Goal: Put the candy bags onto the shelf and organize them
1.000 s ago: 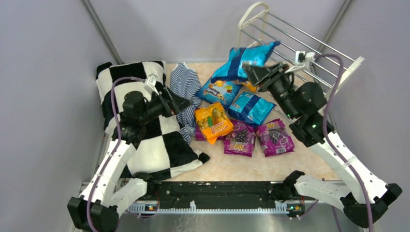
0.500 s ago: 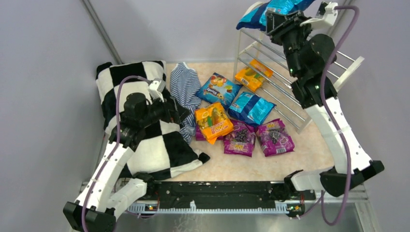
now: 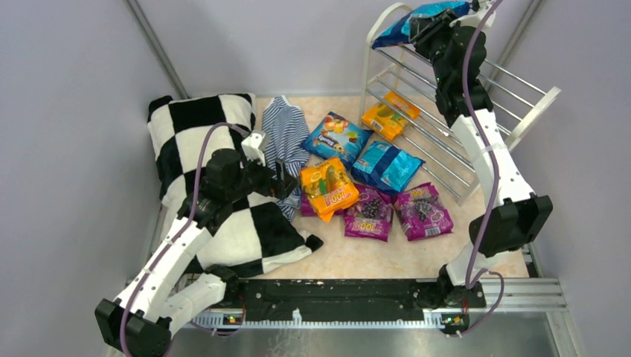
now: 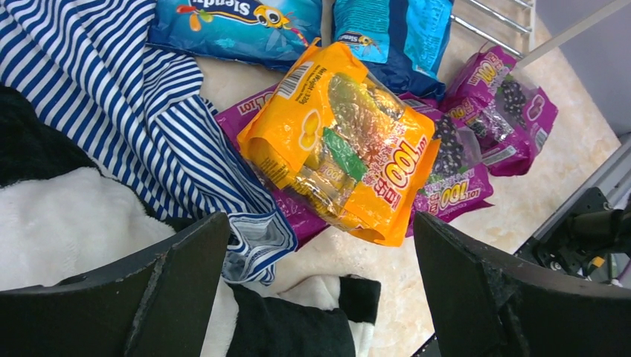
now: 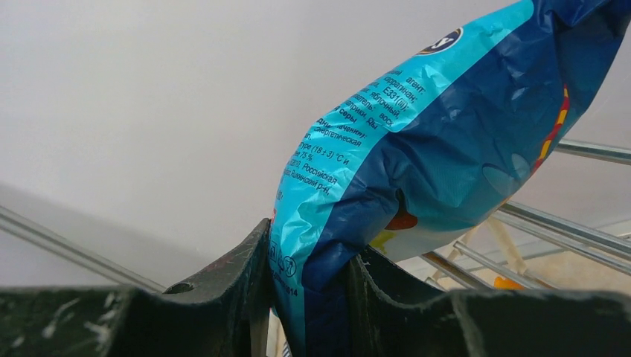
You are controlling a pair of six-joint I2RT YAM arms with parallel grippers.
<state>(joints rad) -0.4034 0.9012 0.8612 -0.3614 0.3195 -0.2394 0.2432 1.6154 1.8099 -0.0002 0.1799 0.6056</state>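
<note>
My right gripper (image 3: 425, 27) is shut on a blue candy bag (image 3: 405, 22), holding it at the top tier of the white shelf (image 3: 521, 123); the wrist view shows the bag (image 5: 439, 134) pinched between the jaws. An orange bag (image 3: 384, 117) lies on the shelf's lowest tier. On the table lie two blue bags (image 3: 336, 137) (image 3: 387, 165), an orange bag (image 3: 329, 187) and purple bags (image 3: 370, 213) (image 3: 423, 210). My left gripper (image 3: 283, 181) is open and empty, over the pillow's edge just left of the orange bag (image 4: 338, 141).
A black-and-white checkered pillow (image 3: 223, 223) fills the left side under my left arm. A blue-and-white striped cloth (image 3: 284, 134) lies between it and the bags. Grey walls close in on both sides and behind.
My right arm has lifted the blue bag from the table up to the shelf's top tier. My left gripper has come down a little, just left of the orange bag.
</note>
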